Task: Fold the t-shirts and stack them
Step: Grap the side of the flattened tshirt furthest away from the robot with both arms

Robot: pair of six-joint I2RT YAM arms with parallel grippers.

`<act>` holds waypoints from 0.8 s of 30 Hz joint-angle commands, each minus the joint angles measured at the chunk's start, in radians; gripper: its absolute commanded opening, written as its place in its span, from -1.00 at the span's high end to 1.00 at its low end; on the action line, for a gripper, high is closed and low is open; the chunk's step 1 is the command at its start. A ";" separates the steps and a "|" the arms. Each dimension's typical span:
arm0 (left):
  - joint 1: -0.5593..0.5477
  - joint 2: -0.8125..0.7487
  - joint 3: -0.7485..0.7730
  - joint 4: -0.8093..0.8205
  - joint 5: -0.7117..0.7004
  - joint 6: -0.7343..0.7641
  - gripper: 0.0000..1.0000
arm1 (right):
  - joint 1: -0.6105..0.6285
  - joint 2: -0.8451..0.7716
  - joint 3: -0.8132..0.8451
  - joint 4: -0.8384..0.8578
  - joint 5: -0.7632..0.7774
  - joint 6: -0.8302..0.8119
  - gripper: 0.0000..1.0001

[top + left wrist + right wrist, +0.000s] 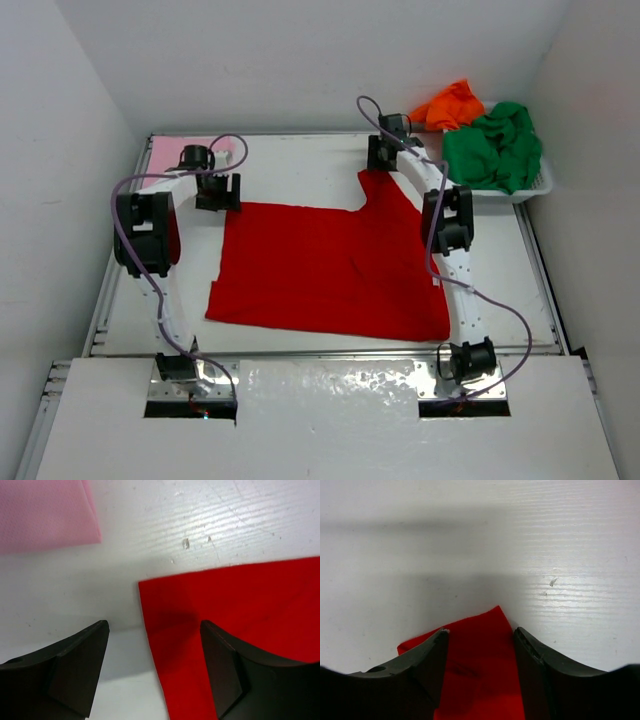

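Left end effector (154, 630) spread over flat red t-shirt (240, 610) corner, scuffed table (200, 520)

The red t-shirt (330, 265) is showing one plain bright red, the pink t-shirt (178, 152) is showing a pale, even pink, and the table (500, 285) under them is showing white with faint streaked grain. The orange t-shirt (450, 103) and the green t-shirt (495, 148) are showing solid vivid colours against the white mesh basket (528, 192). The arms (165, 300) are showing white with black joints, trailing lilac cables (128, 185).
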 commanded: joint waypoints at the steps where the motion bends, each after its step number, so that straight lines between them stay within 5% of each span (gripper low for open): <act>1: -0.020 0.023 0.030 0.050 0.013 -0.019 -0.44 | 0.014 0.051 -0.011 -0.011 0.046 0.023 -0.05; 3: -0.031 0.039 0.033 0.050 0.016 -0.014 -0.44 | 0.014 0.059 -0.007 0.003 0.052 0.027 0.04; 7: -0.040 0.063 0.036 0.048 0.033 -0.023 -0.42 | 0.017 0.073 0.006 -0.001 0.035 0.050 0.71; 10: -0.040 0.069 0.042 0.048 0.071 -0.040 -0.26 | 0.017 0.030 -0.072 0.047 0.014 0.036 1.00; 18: -0.040 0.088 0.068 0.011 0.131 -0.034 0.23 | 0.017 -0.113 -0.171 0.099 -0.026 -0.006 1.00; 20: -0.040 0.083 0.048 0.014 0.122 -0.016 0.51 | 0.017 -0.134 -0.189 0.105 -0.034 -0.011 1.00; 22: -0.040 0.073 0.039 0.030 0.114 -0.011 1.00 | 0.017 -0.165 -0.214 0.113 -0.054 -0.013 1.00; 24: -0.040 0.059 0.039 0.031 0.116 0.006 1.00 | 0.016 -0.208 -0.241 0.118 -0.067 -0.014 1.00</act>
